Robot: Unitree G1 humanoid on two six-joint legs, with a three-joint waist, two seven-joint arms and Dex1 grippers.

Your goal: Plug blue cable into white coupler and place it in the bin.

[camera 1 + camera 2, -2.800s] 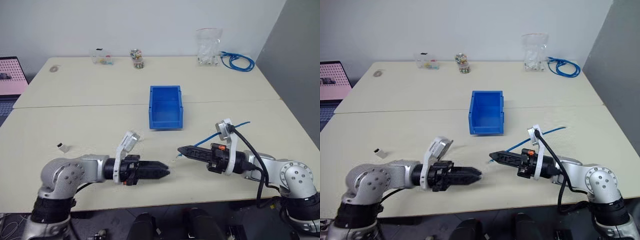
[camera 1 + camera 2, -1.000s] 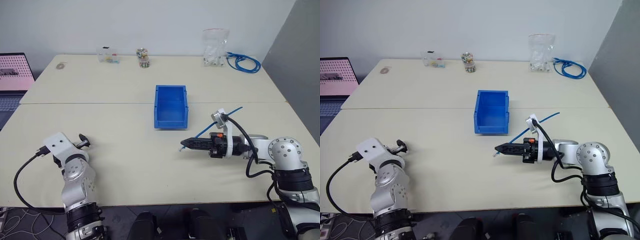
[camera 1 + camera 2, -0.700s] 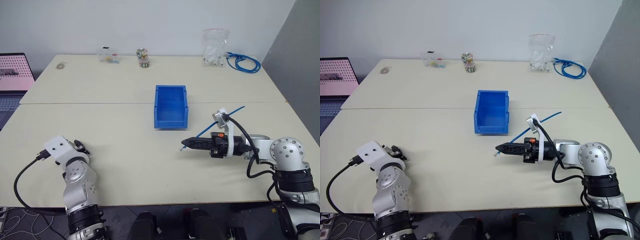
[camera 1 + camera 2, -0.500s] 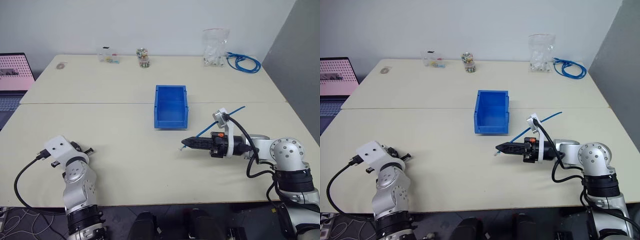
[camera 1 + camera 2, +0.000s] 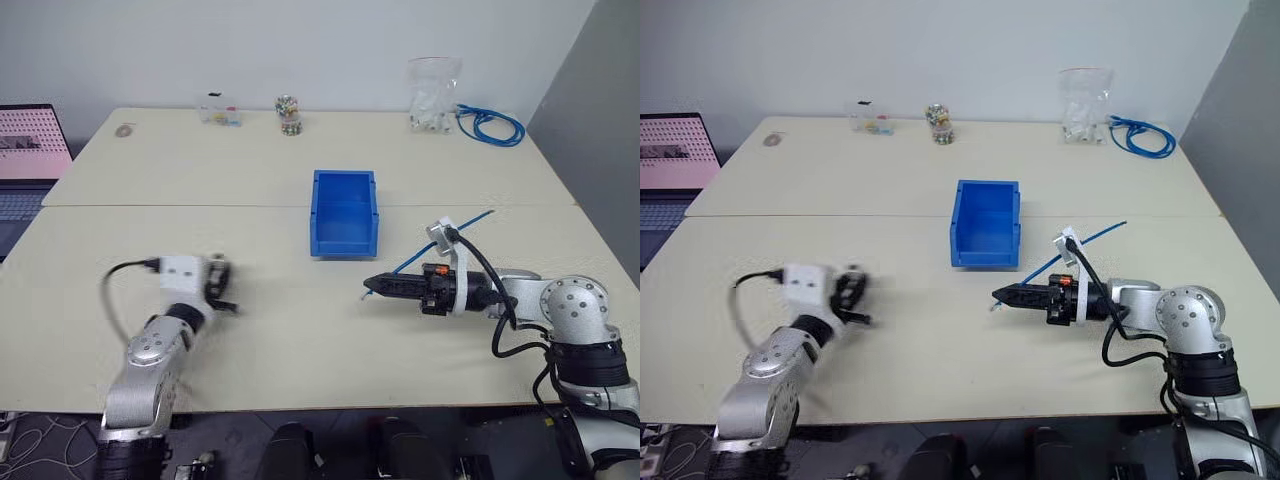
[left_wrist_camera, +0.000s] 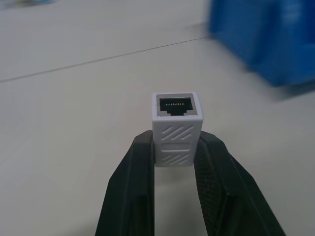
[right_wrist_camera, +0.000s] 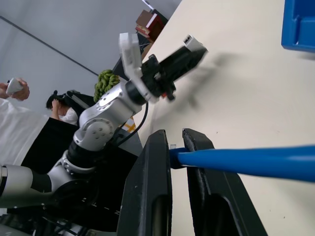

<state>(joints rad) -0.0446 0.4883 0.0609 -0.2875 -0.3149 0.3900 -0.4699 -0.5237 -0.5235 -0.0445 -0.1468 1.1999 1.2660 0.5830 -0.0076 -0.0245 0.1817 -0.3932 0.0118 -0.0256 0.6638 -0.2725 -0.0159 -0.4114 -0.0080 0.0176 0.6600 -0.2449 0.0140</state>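
Ribbed white coupler (image 6: 176, 130), dark pinned socket facing out

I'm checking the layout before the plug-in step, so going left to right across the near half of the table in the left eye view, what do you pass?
Left gripper holding the white coupler → right gripper clamped on the blue cable, which trails off behind it to the right.
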